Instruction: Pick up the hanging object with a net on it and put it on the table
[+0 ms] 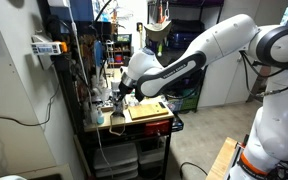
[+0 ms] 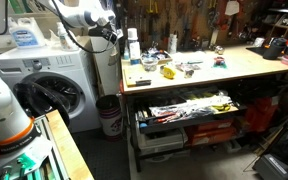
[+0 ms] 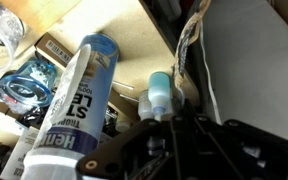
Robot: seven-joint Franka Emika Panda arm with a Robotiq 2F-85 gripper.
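Note:
My gripper (image 2: 112, 33) hovers above the near end of the table (image 2: 234, 68), a long workbench with a tan top. In an exterior view the gripper (image 1: 119, 95) hangs low over the cluttered bench end. In the wrist view its dark fingers (image 3: 176, 122) stand shut with a pale strip between them, just below a blue-capped bottle (image 3: 160, 92). The pale strip with dark edging (image 3: 192, 45) hangs at the upper right beside a white panel. Whether it is the hanging object with a net, I cannot tell.
A white and blue spray can (image 3: 79, 105) lies left of the gripper. A tan box (image 1: 149, 110) sits on a dark cart. A washing machine (image 2: 54, 90), a bin (image 2: 109, 115) and an open tool drawer (image 2: 189, 108) stand below.

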